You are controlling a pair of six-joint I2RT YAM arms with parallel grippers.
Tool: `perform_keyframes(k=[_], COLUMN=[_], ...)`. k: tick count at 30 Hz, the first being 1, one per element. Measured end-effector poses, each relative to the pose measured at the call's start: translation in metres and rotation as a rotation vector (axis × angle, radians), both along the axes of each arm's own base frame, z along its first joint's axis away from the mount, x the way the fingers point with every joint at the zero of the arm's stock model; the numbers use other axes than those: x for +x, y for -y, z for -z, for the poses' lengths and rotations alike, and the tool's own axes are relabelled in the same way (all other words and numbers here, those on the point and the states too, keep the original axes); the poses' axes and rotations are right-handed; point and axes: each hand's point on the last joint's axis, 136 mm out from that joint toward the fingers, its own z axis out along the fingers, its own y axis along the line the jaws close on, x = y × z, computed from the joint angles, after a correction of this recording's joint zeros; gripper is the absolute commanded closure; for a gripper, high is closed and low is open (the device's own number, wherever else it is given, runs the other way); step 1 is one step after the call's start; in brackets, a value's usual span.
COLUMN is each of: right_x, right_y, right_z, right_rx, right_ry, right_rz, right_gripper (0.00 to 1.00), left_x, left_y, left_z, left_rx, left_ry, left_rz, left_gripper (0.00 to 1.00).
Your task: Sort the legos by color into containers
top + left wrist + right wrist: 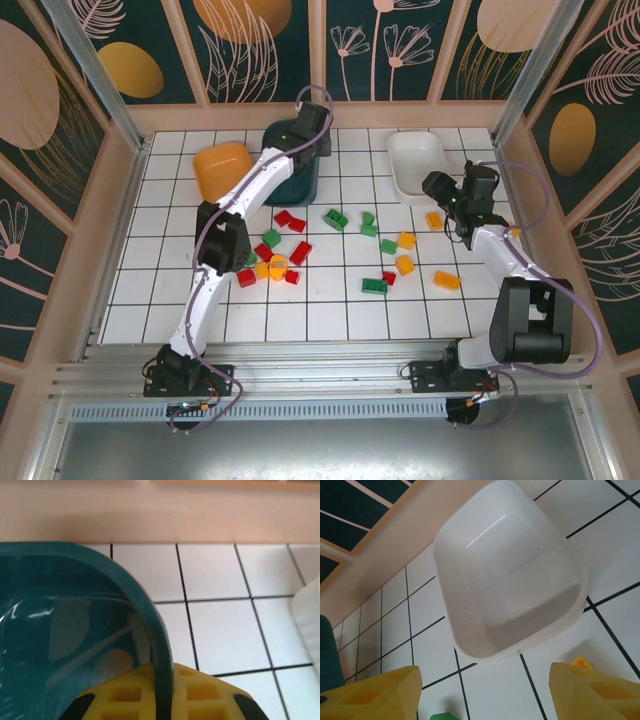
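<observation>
My left gripper (312,135) reaches to the back of the table and is shut on the right rim of the dark teal tub (297,180). In the left wrist view its yellow fingers (125,695) stand one inside and one outside the teal tub's wall (150,615). My right gripper (436,190) hangs open over bare tiles just in front of the white tub (417,165), with nothing between its fingers (375,695). The white tub (510,575) looks empty. The orange tub (222,168) stands at the back left. Red (299,252), green (336,218) and orange legos (406,240) lie scattered mid-table.
A green lego (442,716) and an orange lego (582,662) lie close to my right gripper (485,680). The white tub's edge (310,620) is to the right of the teal one. A raised wooden border runs along the back of the tiles.
</observation>
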Motion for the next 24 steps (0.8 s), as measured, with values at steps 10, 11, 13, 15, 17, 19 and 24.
perform_keyframes(k=[10, 11, 13, 15, 17, 19, 24], right_x=[-0.002, -0.003, -0.004, -0.004, -0.004, -0.004, 0.007], right_y=[-0.001, -0.002, -0.002, -0.002, -0.003, -0.003, -0.002], right_z=[0.003, 0.004, 0.007, 0.007, 0.007, 0.008, 0.013], right_rx=[-0.001, 0.0, 0.003, 0.003, 0.004, -0.003, -0.042], right_ry=[-0.009, -0.012, -0.018, -0.019, -0.019, -0.02, -0.049], right_rz=[-0.01, -0.013, -0.016, -0.017, -0.019, -0.023, -0.043], right_gripper=[0.31, 0.31, 0.31, 0.3, 0.3, 0.29, 0.26], left_x=[0.012, 0.013, 0.015, 0.016, 0.017, 0.017, 0.013], left_y=[0.016, 0.019, 0.023, 0.027, 0.031, 0.036, 0.047], left_z=[0.004, 0.004, 0.005, 0.008, 0.012, 0.019, 0.035], left_rx=[-0.069, -0.082, -0.103, -0.12, -0.146, -0.173, -0.224], left_ry=[0.048, 0.054, 0.06, 0.056, 0.048, 0.033, -0.014], left_rz=[0.031, 0.036, 0.045, 0.051, 0.055, 0.065, 0.095], left_gripper=[1.0, 1.0, 0.92, 0.83, 0.73, 0.64, 0.46])
